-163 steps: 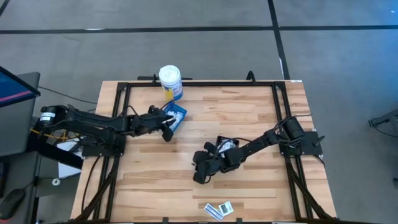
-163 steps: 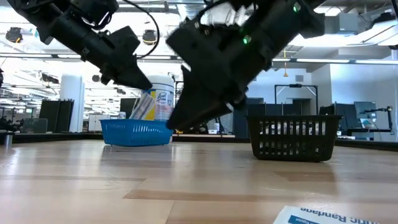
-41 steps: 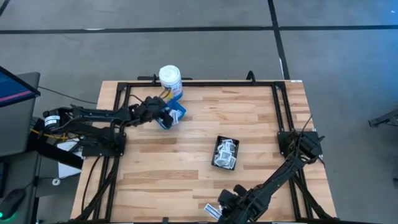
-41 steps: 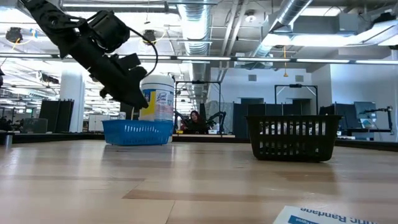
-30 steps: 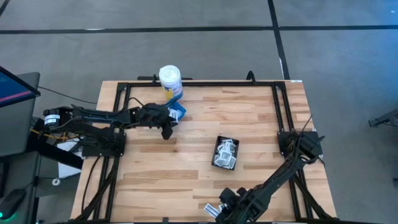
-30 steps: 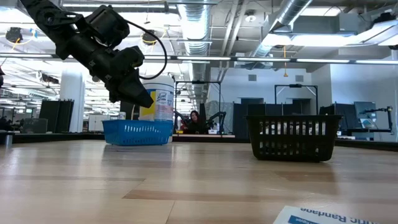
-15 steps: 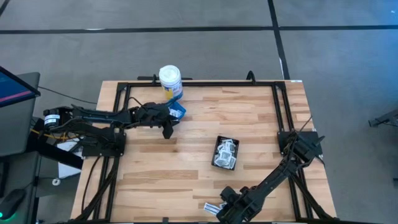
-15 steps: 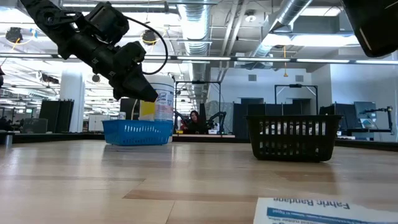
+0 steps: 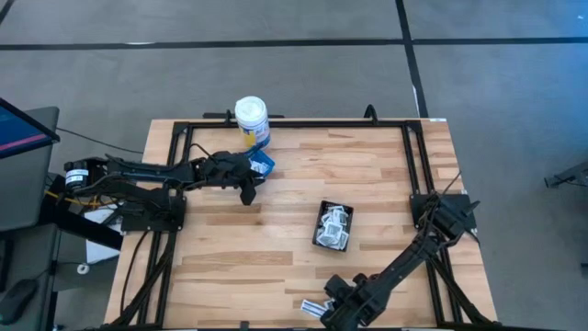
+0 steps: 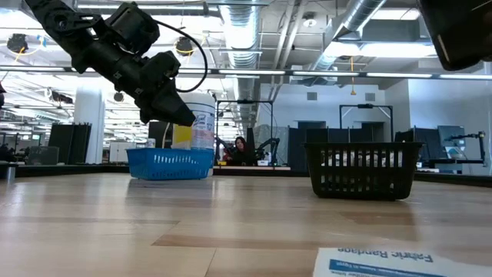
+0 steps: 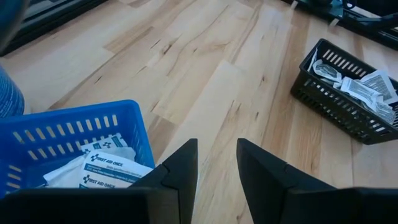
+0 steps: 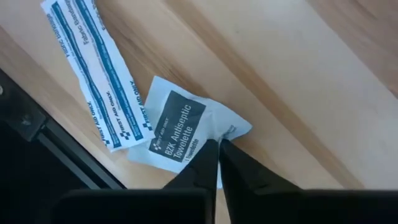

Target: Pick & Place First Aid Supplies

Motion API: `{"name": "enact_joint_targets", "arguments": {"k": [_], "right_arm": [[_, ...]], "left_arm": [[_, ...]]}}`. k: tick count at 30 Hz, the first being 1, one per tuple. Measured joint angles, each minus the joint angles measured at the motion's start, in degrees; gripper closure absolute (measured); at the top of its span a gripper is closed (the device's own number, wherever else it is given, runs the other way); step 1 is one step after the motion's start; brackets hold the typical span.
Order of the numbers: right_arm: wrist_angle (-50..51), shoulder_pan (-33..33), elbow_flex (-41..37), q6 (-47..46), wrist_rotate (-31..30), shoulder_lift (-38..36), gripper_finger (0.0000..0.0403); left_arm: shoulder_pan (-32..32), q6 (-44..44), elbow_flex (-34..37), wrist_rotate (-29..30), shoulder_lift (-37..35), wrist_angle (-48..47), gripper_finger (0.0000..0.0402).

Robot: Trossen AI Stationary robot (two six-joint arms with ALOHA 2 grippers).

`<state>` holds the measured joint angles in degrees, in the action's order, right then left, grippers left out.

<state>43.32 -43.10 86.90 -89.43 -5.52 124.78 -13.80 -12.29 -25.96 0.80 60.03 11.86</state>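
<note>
Right gripper (image 12: 217, 152) at table's near edge, pinched shut on the square white antiseptic towelette packet (image 12: 186, 127); black mesh basket (image 9: 333, 225) lies farther in. Left gripper (image 11: 214, 165) parted, empty, beside blue basket (image 11: 81, 124).

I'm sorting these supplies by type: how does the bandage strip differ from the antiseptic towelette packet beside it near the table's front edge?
The bandage strip is long and narrow with blue print along it; the towelette packet is squarish with a dark grey label. The strip lies free on the wood, while the right gripper is shut on the packet's edge, which looks crumpled there. The strip lies flat. Both are white paper packets, and their near ends overlap.
</note>
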Motion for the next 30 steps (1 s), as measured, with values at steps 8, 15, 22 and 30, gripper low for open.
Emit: {"name": "enact_joint_targets", "arguments": {"k": [8,15,22,30], "right_arm": [[3.5,0.4,-0.5,2.5,-5.1,-5.1,0.0399],[19.5,1.0,-0.3,3.1,-22.5,-13.7,0.0399],[34.9,5.5,-0.3,4.0,-34.5,-17.2,0.0401],[29.3,12.9,-0.2,19.8,-25.1,-16.6,0.0346]], "left_arm": [[0.0,0.0,0.0,0.0,0.0,0.0,0.0289],[0.0,0.0,0.0,0.0,0.0,-0.2,0.0289],[0.0,0.0,0.0,0.0,0.1,-0.3,0.0289],[0.0,0.0,0.0,0.0,0.1,-0.5,0.0289]]}}
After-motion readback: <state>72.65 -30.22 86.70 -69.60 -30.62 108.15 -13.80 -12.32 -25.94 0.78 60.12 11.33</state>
